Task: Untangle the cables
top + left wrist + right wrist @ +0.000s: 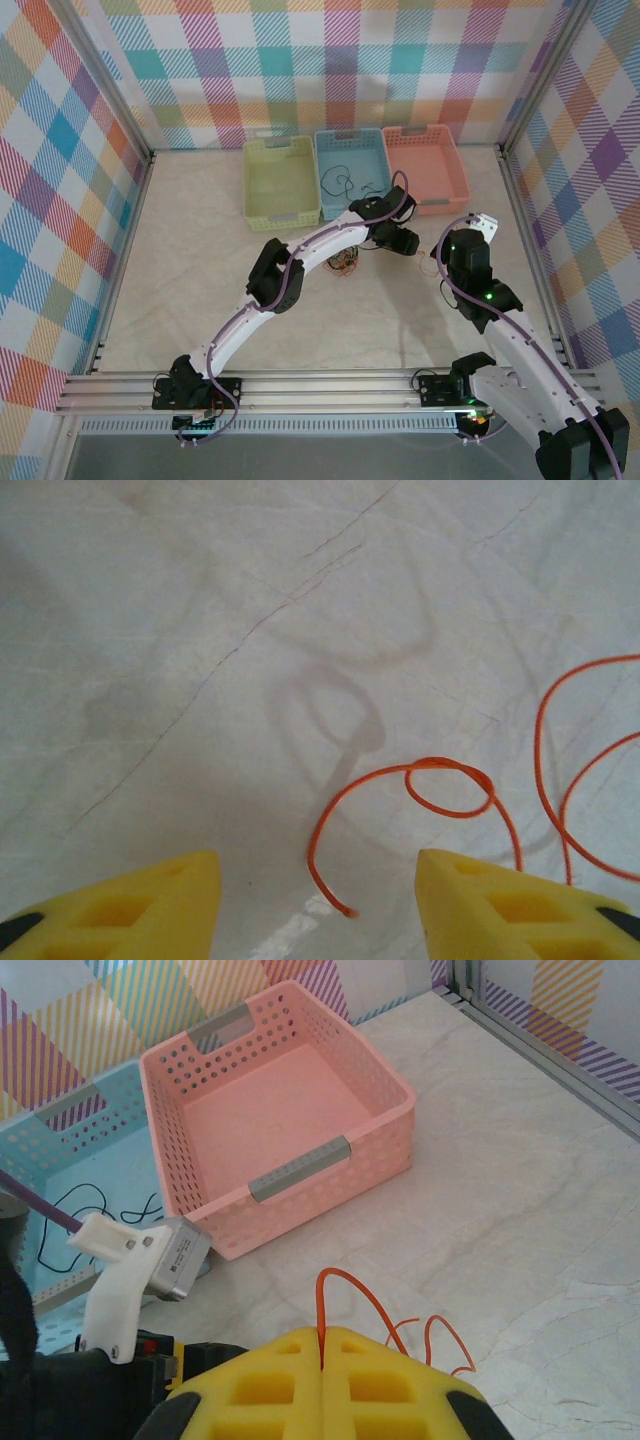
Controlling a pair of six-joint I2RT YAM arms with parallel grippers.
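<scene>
Yellow fingers (250,1380) of the right gripper (322,1338) are pressed together on an orange cable (321,1305), which rises from the seam between them and arcs down onto the pale table (520,1210) just beyond. The left gripper (315,875) hangs low over the table with its fingers standing well apart and nothing between them; an orange loop (450,790) lies flat on the surface ahead, its free end resting in the gap below the fingertips. From above, the two grippers sit near each other right of the table's middle. The knot of cables (345,263) lies beside the left arm, on its near side. Farther back, three baskets stand in a row: the yellow-green basket (282,212), the blue basket (330,140) holding a black cable (340,182), and the pink basket (330,1185).
</scene>
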